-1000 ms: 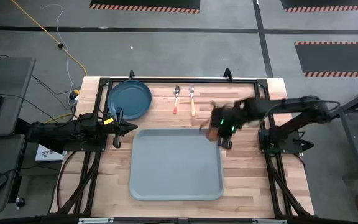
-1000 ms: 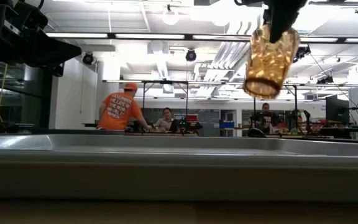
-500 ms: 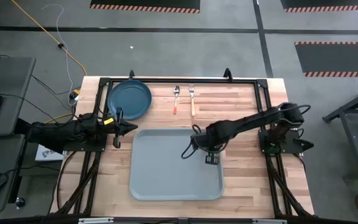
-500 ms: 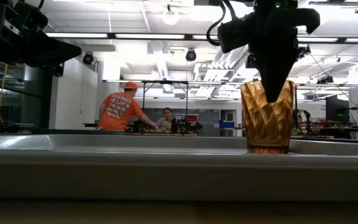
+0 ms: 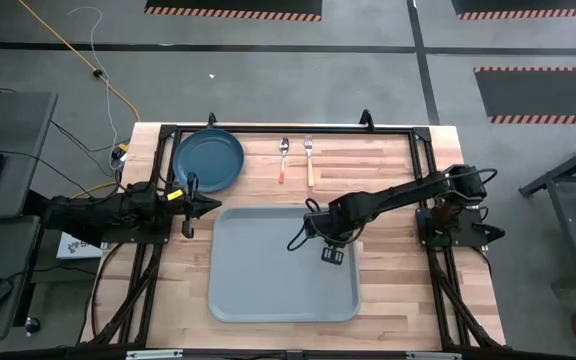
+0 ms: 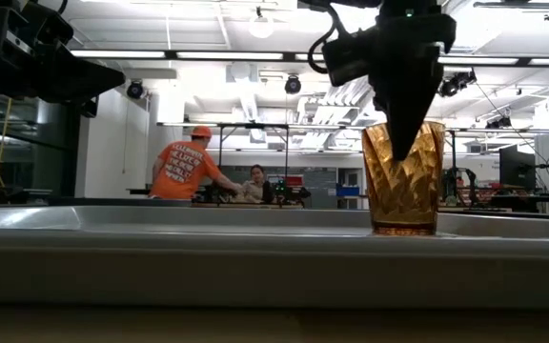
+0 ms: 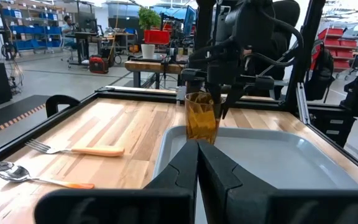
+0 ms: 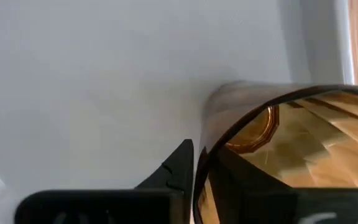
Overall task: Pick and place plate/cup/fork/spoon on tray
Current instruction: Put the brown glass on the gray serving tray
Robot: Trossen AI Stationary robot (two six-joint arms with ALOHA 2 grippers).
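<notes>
Lying flat at the table's middle, the tray is a pale grey-blue rectangle with a shallow rim, set where either arm can reach it. The dark blue plate, then the fork and spoon, wait on bare wood beyond it. The faceted amber cup stands upright on the tray's right side; the right gripper straddles its wall, one finger inside, apparently loosening. The left gripper hangs closed, beside the plate.

Cup at my fingers: amber-brown, faceted pattern. Tray: light grey-blue. Plate: dark blue. Fork, spoon: silver heads, orange handles. Table: pale wood.
</notes>
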